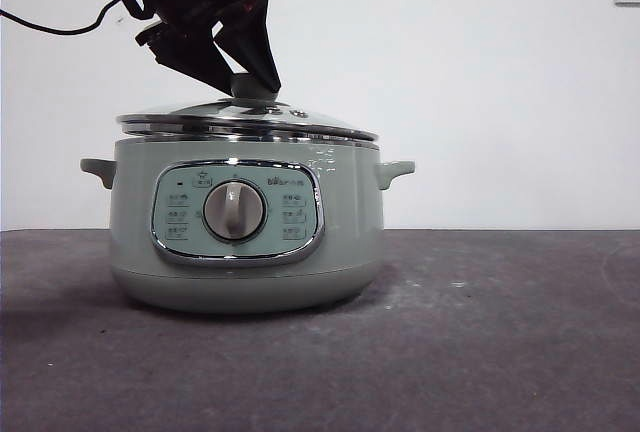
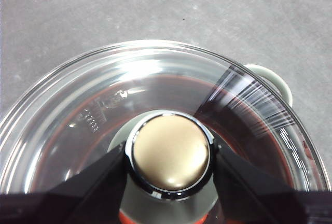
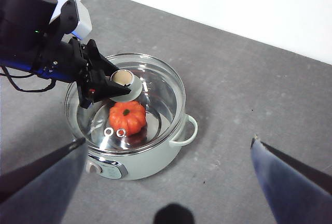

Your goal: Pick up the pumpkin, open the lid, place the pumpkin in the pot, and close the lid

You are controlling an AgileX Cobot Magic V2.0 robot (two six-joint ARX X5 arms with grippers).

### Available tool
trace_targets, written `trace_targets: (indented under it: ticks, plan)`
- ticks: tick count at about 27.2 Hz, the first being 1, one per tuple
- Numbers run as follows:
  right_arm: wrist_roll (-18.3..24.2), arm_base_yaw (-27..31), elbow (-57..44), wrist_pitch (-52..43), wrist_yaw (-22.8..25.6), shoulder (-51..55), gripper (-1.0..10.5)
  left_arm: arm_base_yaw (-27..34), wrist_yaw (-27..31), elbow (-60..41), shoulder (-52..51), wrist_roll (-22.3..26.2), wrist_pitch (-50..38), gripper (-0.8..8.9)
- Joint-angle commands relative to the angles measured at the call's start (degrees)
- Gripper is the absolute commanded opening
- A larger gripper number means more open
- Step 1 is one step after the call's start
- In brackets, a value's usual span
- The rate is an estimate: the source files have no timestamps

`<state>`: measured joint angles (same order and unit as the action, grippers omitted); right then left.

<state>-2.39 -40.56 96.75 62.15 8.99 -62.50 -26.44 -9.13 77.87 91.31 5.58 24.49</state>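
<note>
Front view, upper left of the frame: the left gripper [image 1: 245, 82] descends at a slant onto the knob [image 1: 252, 86] of the lid [image 1: 250, 118]. The left wrist view shows its two black jaws clamped on either side of the knob [image 2: 170, 152], a hold that keeps the lid slightly tilted. The lid sits on the pot [image 1: 245, 232], though its rim looks slightly tilted, so whether it is fully seated is uncertain. In the right wrist view, centre left, the pumpkin [image 3: 127, 117] lies inside the pot [image 3: 150, 156], seen through the clear lid [image 3: 155, 92] beside its two vents [image 3: 114, 132]. The right gripper [image 3: 166, 156] hangs high above the table [image 3: 244, 105], jaws wide apart and empty, waiting. Judged stage: closing the lid, nearly complete.
</note>
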Motion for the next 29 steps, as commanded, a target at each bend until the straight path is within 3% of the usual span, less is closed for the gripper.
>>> trace_targets:
  ticks: [1, 16, 18, 21, 22, 23, 29]
  plan:
    - [-0.55, -0.13, -0.04, -0.13, -0.02, -0.02, 6.0, -0.24, -0.31, 0.24, 0.57, 0.63, -2.08, -0.09]
    - [-0.55, -0.13, -0.04, 0.44, -0.07, -0.02, 6.0, -0.57, -0.04, 0.22, 1.46, 0.46, 0.52, 0.07]
    - [-0.55, -0.13, -0.04, 1.01, -0.07, -0.02, 6.0, -0.57, -0.07, 0.22, 1.44, 0.44, 0.68, 1.09]
    - [-0.55, -0.13, -0.04, 1.81, -0.09, -0.02, 6.0, -0.57, -0.04, 0.22, 1.44, 0.42, 0.72, 4.57]
    - [-0.55, -0.13, -0.04, 1.99, -0.09, -0.02, 6.0, -0.57, -0.04, 0.22, 1.44, 0.42, 0.72, 5.33]
    - [-0.57, -0.13, -0.04, 2.25, -0.11, -0.02, 6.0, -0.57, -0.04, 0.22, 1.44, 0.42, 0.72, 5.73]
    - [-0.72, -0.13, -0.04, 4.44, -5.16, -0.02, 6.0, -0.57, -0.07, 0.22, 1.14, 0.42, 0.7, 5.72]
